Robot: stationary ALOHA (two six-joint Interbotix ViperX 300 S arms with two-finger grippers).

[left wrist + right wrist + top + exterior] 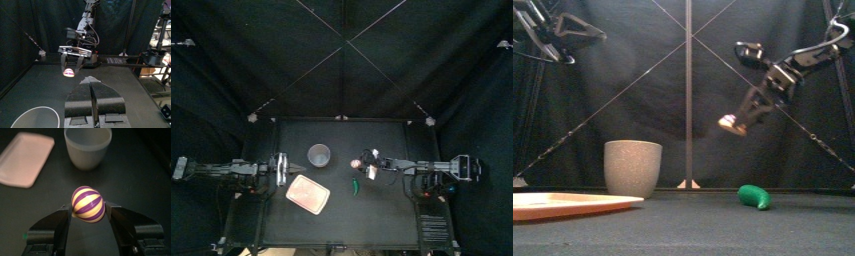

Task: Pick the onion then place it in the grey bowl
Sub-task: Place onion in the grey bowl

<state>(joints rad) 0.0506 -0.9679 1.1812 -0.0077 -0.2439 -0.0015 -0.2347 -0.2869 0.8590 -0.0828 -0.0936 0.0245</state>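
Observation:
The onion [88, 204] is a small egg-shaped toy with purple and cream stripes. My right gripper [89, 211] is shut on it and holds it in the air above the table, seen in the front view as the onion [730, 123] under the right gripper [738, 118]. The tall grey speckled cup [632, 167] stands upright to the left of the onion and lower; from above the cup [319, 154] lies just left of the onion [358, 162]. My left gripper [93, 86] rests at the table's left side, jaws shut and empty.
A flat pink tray [307, 193] lies in front of the cup near the front left. A small green toy [755, 196] lies on the table below and slightly right of the held onion.

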